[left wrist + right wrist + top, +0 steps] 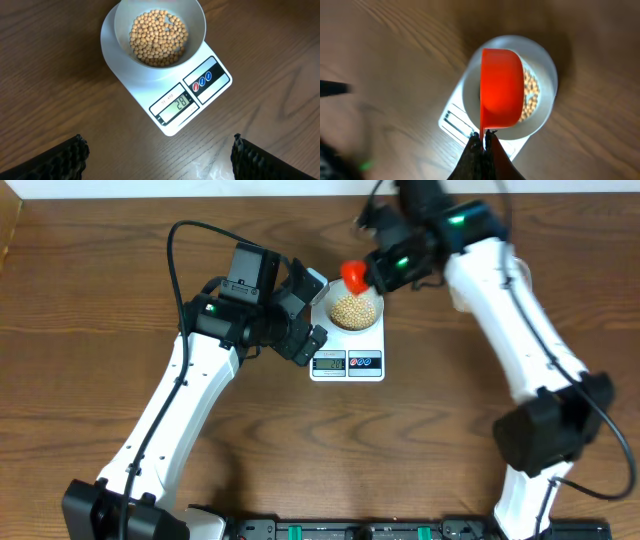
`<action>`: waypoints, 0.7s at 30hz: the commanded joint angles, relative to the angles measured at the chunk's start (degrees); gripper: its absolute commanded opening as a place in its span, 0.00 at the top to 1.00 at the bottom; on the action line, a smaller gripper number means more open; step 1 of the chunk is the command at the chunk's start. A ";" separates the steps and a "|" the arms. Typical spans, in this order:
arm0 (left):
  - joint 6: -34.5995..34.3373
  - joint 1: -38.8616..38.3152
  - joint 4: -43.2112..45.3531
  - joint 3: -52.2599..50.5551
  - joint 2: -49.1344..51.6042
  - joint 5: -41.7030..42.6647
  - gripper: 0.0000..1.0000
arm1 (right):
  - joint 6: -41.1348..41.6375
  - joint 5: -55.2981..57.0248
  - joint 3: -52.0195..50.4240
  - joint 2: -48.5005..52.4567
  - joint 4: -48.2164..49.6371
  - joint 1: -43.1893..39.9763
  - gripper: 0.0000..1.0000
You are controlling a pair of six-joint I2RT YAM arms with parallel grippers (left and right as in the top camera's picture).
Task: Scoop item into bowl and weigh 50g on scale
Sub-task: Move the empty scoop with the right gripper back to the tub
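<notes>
The white bowl [159,35] stands on the white scale [212,90] and holds a heap of tan beans [157,37]; the display reads 28. My left gripper [159,157] hovers open just left of the scale, nothing between its fingers. My right gripper [483,137] is shut on the thin handle of an orange scoop [501,87], which is turned on its side right above the bowl [545,80], covering part of the beans [530,97]. From overhead the scoop [355,275] sits at the bowl's far rim over the scale [347,340].
Brown wooden table [450,440] all around. The left arm [180,400] reaches in from the lower left, the right arm [520,330] from the right. A dark rail [350,530] runs along the near edge.
</notes>
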 commanded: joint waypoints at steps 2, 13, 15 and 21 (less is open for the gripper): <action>-0.31 0.09 0.09 -0.46 0.66 0.90 0.07 | -1.92 -9.07 0.81 -4.24 1.07 -5.90 0.99; -0.31 0.09 0.09 -0.46 0.66 0.90 0.07 | -1.44 -21.68 0.81 -4.57 -0.31 -19.96 0.99; -0.31 0.09 0.09 -0.46 0.66 0.90 0.07 | -1.46 -21.66 0.81 -4.57 -0.33 -21.68 0.99; -0.31 0.09 0.09 -0.46 0.66 0.90 0.07 | -1.46 -18.38 0.81 -4.57 -2.80 -23.28 0.99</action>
